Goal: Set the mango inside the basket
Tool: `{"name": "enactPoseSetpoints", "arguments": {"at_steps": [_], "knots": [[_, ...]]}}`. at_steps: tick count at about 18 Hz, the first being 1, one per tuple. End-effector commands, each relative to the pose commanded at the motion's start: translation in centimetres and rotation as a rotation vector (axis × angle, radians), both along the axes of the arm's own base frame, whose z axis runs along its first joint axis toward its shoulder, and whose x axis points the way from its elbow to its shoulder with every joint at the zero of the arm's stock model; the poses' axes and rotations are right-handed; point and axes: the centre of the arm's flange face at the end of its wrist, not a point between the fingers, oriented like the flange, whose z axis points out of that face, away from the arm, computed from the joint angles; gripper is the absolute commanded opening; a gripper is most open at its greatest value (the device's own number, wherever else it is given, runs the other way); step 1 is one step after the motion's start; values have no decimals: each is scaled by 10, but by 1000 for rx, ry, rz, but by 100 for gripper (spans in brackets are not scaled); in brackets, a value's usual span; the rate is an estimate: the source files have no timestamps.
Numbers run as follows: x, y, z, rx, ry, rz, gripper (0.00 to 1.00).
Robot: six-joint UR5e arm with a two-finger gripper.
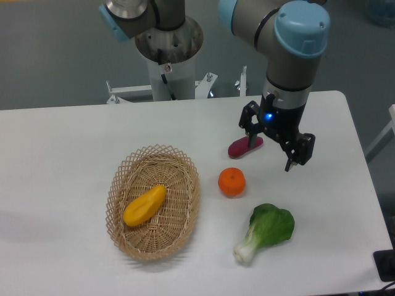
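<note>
Wicker in an open tan weave formed the oval basket (153,211), which sat on the white worktop (62,160) left of centre and nearer the front edge. Inside it lay the yellow-orange mango (144,205), slanted across the basket floor with its tapered end toward the front left, clear of the lattice rim. Well apart from the basket, the gripper (278,143) hung above the worktop toward the back right, its two dark fingers spread wide with nothing between them. One finger (252,127) came across the view of a purple-red oblong vegetable (241,148), partly hiding it; whether they touched could not be told. A round orange (231,182) rested near the middle of the worktop, between the basket and the gripper and just to the right of the basket's rim. A leafy green with a pale stalk (266,230) lay nearer the front edge, to the front right of the orange.
</note>
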Motion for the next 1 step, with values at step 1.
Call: {"name": "enactPoseSetpoints", "arguments": {"at_steps": [1], "knots": [[0,0,0,0,0,0,100]]}}
